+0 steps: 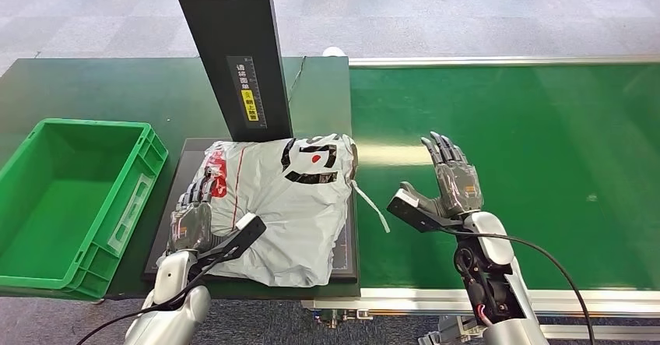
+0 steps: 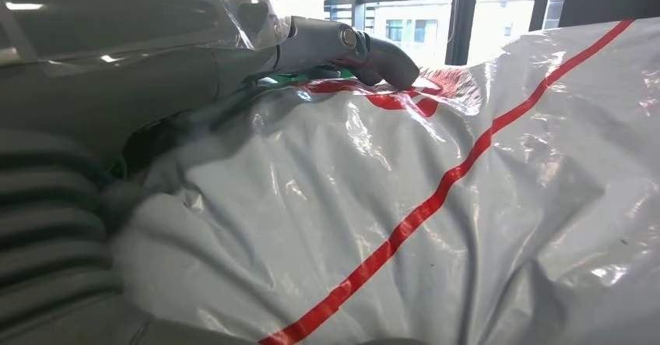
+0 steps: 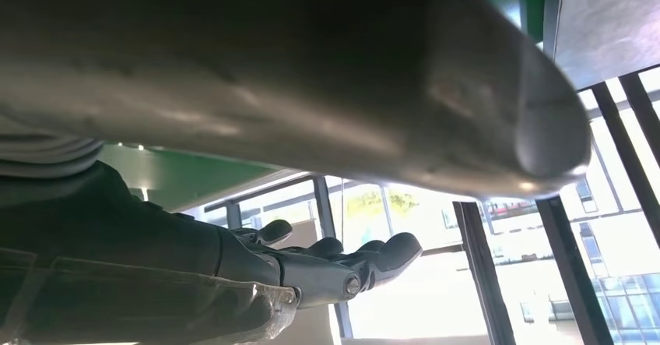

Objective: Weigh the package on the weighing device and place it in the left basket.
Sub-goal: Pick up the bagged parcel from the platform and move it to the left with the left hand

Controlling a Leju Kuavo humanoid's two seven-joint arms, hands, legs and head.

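A: Nearest to us, the left hand [image 1: 194,224] lies against the left edge of the package [image 1: 284,205]. Its fingers [image 2: 373,53] rest on the plastic, and the thumb reaches over the near corner. I think it presses the bag, but I cannot tell if it really grips it.

B: And the right hand [image 1: 447,185]?

A: It is open, with fingers spread and palm turned to the package. It stays just beside the right edge and holds nothing.

B: Where is the package now?

A: It lies on the black scale [image 1: 346,255], and it covers almost all of the plate. So I judge the weighing is in hand, and the lift to the basket [image 1: 86,244] is not yet done.

B: How to do the lift well?

A: The bag is soft and slippery, so one hand alone may let it slide. Better to close both hands from the two sides, low on the bag, and lift it evenly. A loose white strip [image 1: 373,205] hangs off the right side and could catch.

B: What else is around?

A: The basket stands just left of the scale, on the dark counter [image 1: 101,88], and it is open. Behind the package rises a black post [image 1: 233,49], touching or almost touching its far edge. The bag must go left, not back. To the right runs a green belt [image 1: 506,127].
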